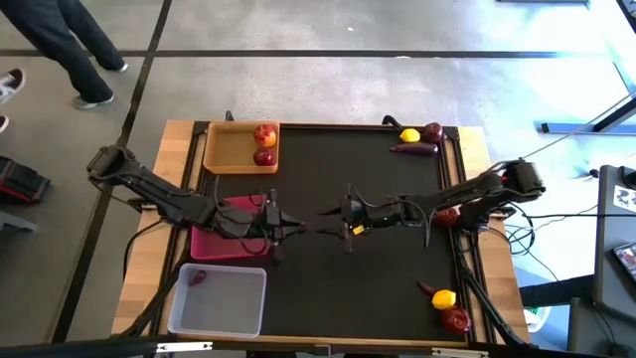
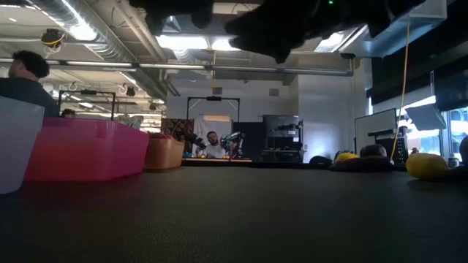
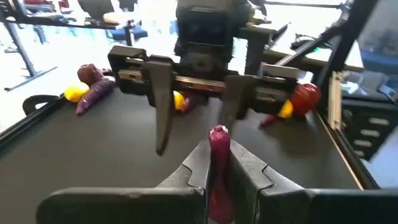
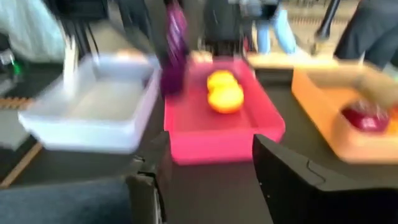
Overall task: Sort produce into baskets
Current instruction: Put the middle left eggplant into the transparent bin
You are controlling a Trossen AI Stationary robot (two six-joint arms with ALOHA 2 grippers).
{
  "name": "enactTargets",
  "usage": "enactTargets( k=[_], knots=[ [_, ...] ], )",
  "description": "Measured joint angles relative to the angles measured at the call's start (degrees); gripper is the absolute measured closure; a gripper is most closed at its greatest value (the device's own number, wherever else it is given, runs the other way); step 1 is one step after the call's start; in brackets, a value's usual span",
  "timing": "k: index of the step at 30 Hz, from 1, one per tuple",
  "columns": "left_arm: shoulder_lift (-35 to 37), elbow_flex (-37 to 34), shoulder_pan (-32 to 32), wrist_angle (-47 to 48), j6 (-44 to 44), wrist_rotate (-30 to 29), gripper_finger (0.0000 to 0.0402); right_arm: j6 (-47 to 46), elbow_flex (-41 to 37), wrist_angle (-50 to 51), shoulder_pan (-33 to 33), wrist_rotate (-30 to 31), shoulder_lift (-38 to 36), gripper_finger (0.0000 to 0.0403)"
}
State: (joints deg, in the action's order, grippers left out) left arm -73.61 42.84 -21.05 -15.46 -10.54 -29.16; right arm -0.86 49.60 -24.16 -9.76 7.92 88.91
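Left gripper (image 3: 219, 163): closed on a purple root (image 3: 218, 140), which is clamped upright between the dark fingers; seen at table centre, just off the pink tray.
Right gripper (image 1: 328, 212): fingers (image 3: 163, 112) seen spread apart, nothing between them; it faces the left gripper, the tips near each other over the middle of the mat.
Wooden tray (image 1: 221, 149): tan, shallow, rectangular, at the far left corner; two dark-red apples (image 1: 264, 135) are held in it.
Pink tray (image 4: 211, 144): magenta plastic, partly covered from above by the left arm; two yellow lemons (image 4: 225, 98) are seen inside from the right wrist.
Clear tray (image 1: 214, 303): translucent greyish plastic, at the near left; one dark piece (image 1: 198, 276) lies in it.
Far right corner: a lemon (image 1: 408, 135), an apple and a purple root (image 1: 414, 149) lie close together.
Near right corner: a lemon (image 1: 443, 297), an apple (image 1: 456, 319) and a dark root are grouped.
Table (image 1: 338, 278): covered by a matt black mat, with a light wood border.
Surroundings: a person's legs (image 1: 70, 50) are seen on the floor beyond the table.
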Motion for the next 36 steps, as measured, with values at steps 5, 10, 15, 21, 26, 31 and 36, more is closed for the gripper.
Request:
enactTargets(
  k=[5, 10, 15, 21, 26, 31, 36],
  knots=[
    [3.43, 2.40, -4.33, 11.36, -4.41, 0.23, 0.0375, -0.57, 0.00, 13.28, 0.00, 0.00, -4.16, 0.0221],
    [6.35, 4.09, -10.66, 20.35, -13.23, 4.55, 0.0368, -2.83, -0.04, 19.23, 0.00, -0.02, -4.40, 0.0223],
    [7.96, 4.08, -17.99, 28.11, -26.53, 8.62, 0.0366, -3.58, -0.04, 21.49, 0.00, -0.02, -4.44, 0.0223],
    [7.49, 4.06, -26.71, 34.96, -48.01, 11.91, 0.0365, -3.56, -0.04, 21.22, 0.02, -0.01, -4.44, 0.0223],
    [6.59, 3.42, -33.55, 38.25, -64.05, 12.28, 0.0365, -3.34, -0.04, 21.14, 0.02, 0.50, -4.44, 0.0223],
    [2.85, 3.40, -38.40, 43.72, -77.01, 12.41, 0.0364, -2.72, -0.04, 21.17, 0.02, 0.55, -4.44, 0.0223],
    [-1.32, 3.40, -41.02, 48.71, -85.21, 15.82, 0.0364, -2.14, -0.04, 21.09, 0.02, 1.39, -4.44, 0.0223]
  ],
)
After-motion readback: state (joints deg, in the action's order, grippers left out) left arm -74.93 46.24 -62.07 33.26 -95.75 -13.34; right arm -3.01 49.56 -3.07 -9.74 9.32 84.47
